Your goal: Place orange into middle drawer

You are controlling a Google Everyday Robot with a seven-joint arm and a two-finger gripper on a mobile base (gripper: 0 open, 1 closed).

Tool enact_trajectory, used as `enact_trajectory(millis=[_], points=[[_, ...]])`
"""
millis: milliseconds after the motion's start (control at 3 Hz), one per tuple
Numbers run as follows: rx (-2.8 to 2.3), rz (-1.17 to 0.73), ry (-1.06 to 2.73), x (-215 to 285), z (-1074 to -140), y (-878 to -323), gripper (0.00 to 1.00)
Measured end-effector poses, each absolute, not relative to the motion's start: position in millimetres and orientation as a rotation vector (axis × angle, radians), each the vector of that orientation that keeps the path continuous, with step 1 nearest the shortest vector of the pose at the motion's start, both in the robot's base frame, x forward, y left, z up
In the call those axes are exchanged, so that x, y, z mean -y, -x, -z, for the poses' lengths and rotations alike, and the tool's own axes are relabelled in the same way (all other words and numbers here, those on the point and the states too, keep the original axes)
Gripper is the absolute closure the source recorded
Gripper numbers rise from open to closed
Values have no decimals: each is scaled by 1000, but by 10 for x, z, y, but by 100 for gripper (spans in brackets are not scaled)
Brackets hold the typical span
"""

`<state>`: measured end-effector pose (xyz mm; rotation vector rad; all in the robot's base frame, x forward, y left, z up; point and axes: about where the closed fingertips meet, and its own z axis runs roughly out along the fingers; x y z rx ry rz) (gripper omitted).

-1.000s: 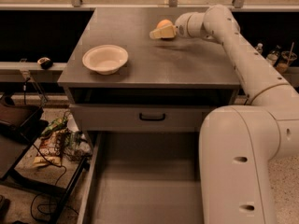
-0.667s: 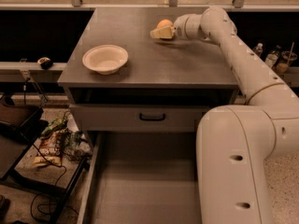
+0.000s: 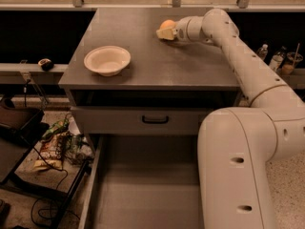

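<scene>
Near, pulled out below the cabinet top (image 3: 157, 63): middle drawer (image 3: 143, 194), floor bare. At the back of that top: gripper (image 3: 165, 33) at the orange (image 3: 167, 24), touching it; cannot tell whether clamped on it. Probably light, firm, smooth-skinned, a bit slippery, apt to roll; best taken across the widest part. Round, so no long axis, no pointing way

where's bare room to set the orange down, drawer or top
The middle drawer is bare from its left wall to the robot's body. On the cabinet top, free room lies between the white bowl and the arm. It is crowded only at the back, where the gripper is at the orange.
</scene>
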<state>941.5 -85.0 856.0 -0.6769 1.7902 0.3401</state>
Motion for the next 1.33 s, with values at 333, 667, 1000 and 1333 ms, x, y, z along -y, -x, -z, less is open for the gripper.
enact_trajectory(millis=[333,667,1000,1333], points=[[-1790,-340,677,850,-8560,-9415,89],[-1796,-336,692,831,-8555,-9413,100],[-1774,-266,728,944,-8825,-9286,100],[-1712,-134,685,1365,-9602,-8820,100]])
